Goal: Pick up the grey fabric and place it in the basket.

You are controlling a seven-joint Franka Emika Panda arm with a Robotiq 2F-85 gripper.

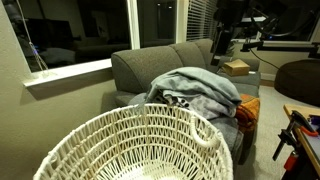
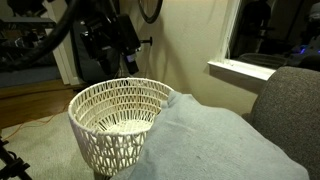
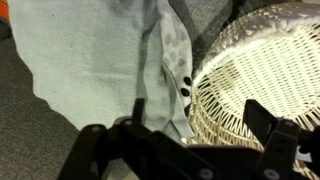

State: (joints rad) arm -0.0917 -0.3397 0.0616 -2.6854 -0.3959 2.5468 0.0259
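Two dark fingers [image 3: 92, 135] are seen at the bottom of the wrist view, spread wide apart with nothing clamped between them. The gripper [image 3: 175, 125] is held open above the place where cloth meets wicker.

Below the jaws a fold of the grey fabric [image 3: 90, 50] is draped, and the rest of it is spread over most of the left half of that view. A strip of white fabric with black spots [image 3: 185, 88] is exposed at its edge, just beside the braided rim of the basket [image 3: 260, 70] (only the rim and part of the woven inside are shown here). Dark upholstery of the couch [image 3: 205, 15] is glimpsed at the top.

In both exterior views the grey fabric [image 1: 195, 85] [image 2: 215, 140] is shown outside the basket, heaped on the couch [image 1: 140, 68] [image 2: 295, 105]. In an exterior view its near edge is laid against the basket's outer wall. The basket [image 1: 130, 145] [image 2: 115, 115] is set upright in front of the couch. The spotted white fabric [image 1: 180, 100] is tucked under the grey heap, and an orange cloth [image 1: 245, 115] is seen at the heap's far side. The dark arm [image 1: 228, 30] [image 2: 100, 30] is raised behind the basket.
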